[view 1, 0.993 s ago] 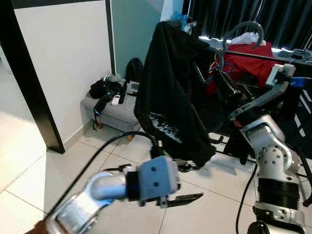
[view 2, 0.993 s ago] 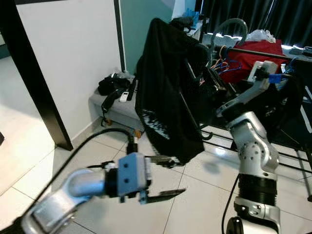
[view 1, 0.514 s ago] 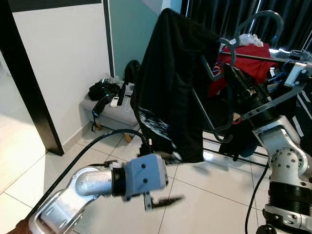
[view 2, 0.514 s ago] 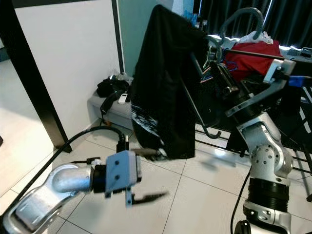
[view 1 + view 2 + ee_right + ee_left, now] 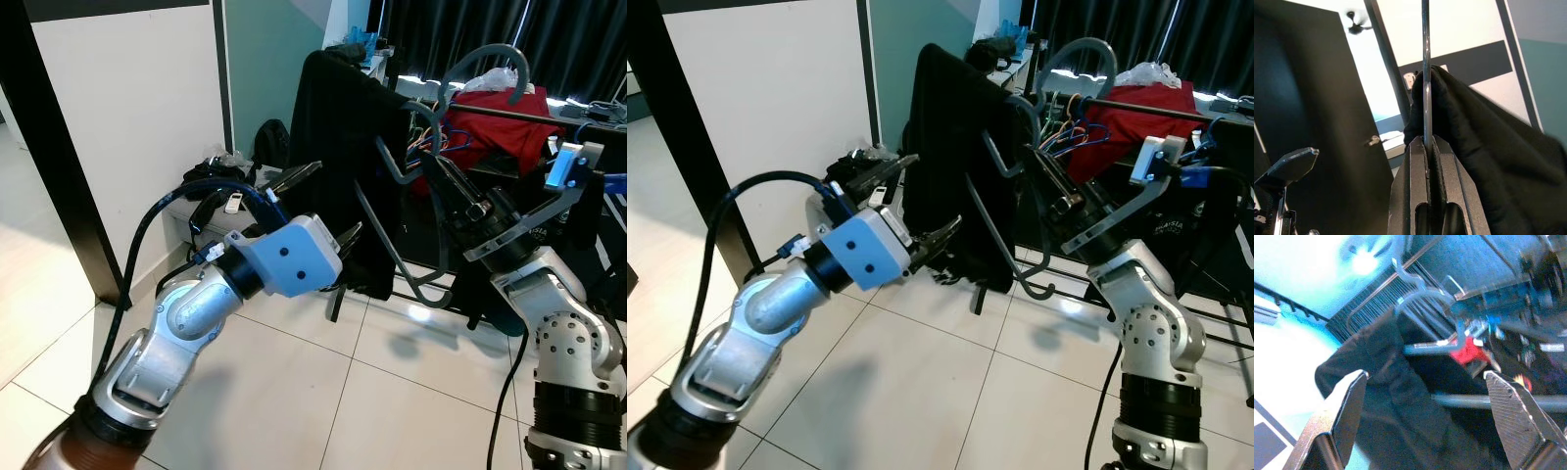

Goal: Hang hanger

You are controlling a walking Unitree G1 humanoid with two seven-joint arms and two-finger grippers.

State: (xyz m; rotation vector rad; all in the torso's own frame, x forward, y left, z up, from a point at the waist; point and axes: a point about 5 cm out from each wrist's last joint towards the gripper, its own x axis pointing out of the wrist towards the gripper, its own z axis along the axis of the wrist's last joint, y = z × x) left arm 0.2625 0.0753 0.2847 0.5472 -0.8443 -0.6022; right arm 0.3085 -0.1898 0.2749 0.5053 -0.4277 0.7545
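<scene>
- White floor tiles [image 5: 294, 392] lie bare in front of you.
- Your right gripper [image 5: 1043, 174] is clamped on the grey hanger [image 5: 994, 157], hook [image 5: 1073, 54] pointing up beside the rack rail [image 5: 1146, 110].
- Black garment [image 5: 343, 166] drapes downward from it.
- Your left gripper [image 5: 323, 211] is spread wide, just beside the cloth.

Below your left gripper [image 5: 318, 211] you have a pale tiled floor [image 5: 294, 392]. A low grey bench [image 5: 211, 220] beyond it by the wall carries tangled black items [image 5: 211, 176].
</scene>
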